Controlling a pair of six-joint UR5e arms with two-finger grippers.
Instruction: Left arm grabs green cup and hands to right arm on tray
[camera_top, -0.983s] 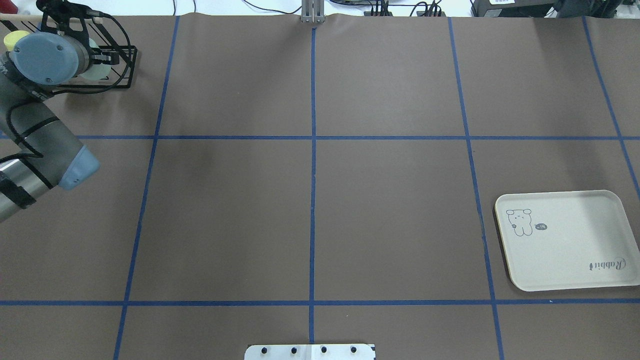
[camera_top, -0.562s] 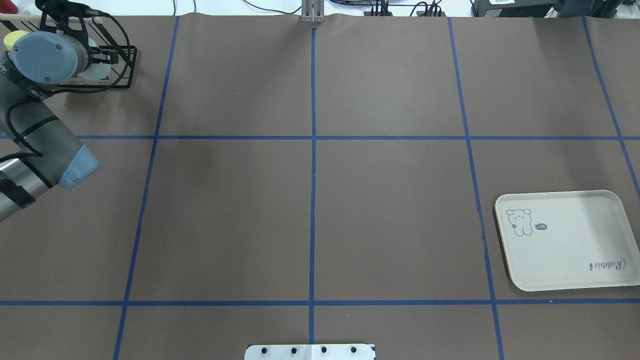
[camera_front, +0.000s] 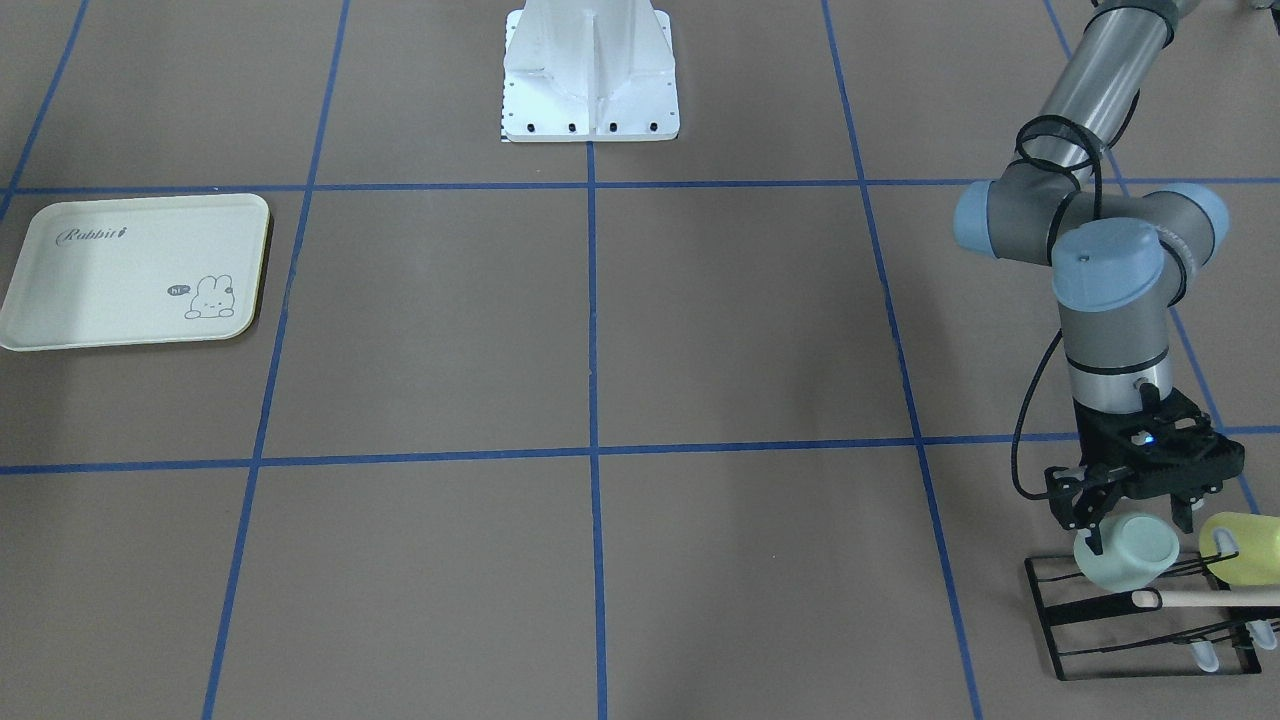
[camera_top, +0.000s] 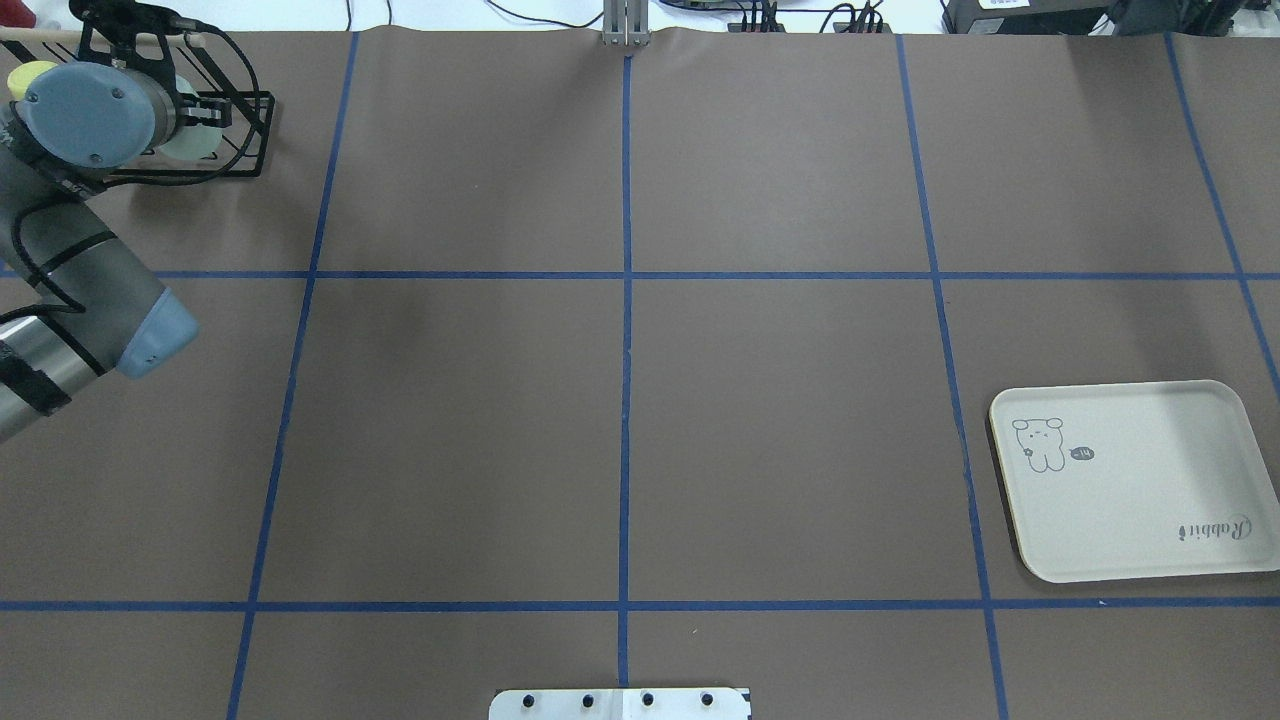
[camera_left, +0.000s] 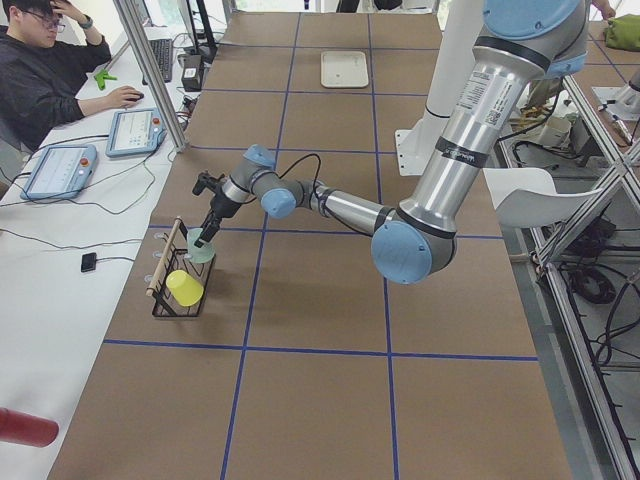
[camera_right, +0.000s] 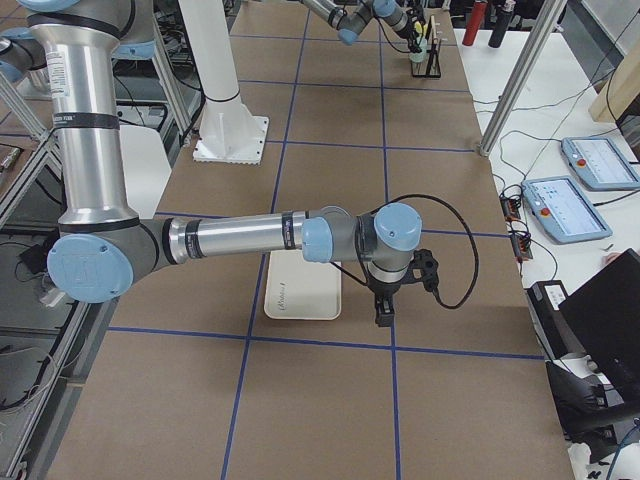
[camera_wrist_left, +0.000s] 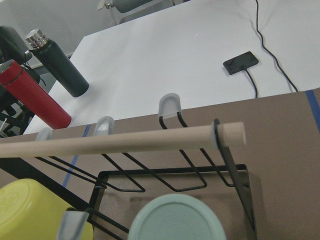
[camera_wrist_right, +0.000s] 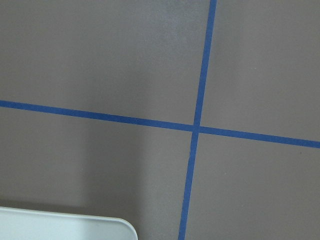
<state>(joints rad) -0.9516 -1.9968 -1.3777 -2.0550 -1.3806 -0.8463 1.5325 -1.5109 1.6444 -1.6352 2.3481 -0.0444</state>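
Left gripper (camera_front: 1138, 528): jaws wide, straddling green cup (camera_front: 1128, 562). Can't tell if the pads touch it yet. Right gripper (camera_right: 385, 308) is wide open. It hangs high beside the tray.

Left arm (camera_front: 1110, 330) reaches to the table's 10 o'clock corner in the overhead view. Right arm (camera_right: 240, 238) is high above the table, outside that view. Tray (camera_top: 1130, 520) is at 4 o'clock, well apart from the cup. Wire rack (camera_front: 1060, 620) is at 10 o'clock, with a wooden rod (camera_wrist_left: 125, 142) across its top. Yellow cup (camera_front: 1245, 540) sits on the rack at 3 o'clock of the green cup in the front view, near it.

Green cup is tilted on the rack, its base toward the left wrist camera.

Step in hand is the grasp, so the task has barely begun. To do it well:
- Centre the jaws on the cup wall and close gently, since it looks like thin plastic.
- Pull out along the cup's tilt so the rack isn't dragged.
- Keep clear of the rod and the yellow cup.
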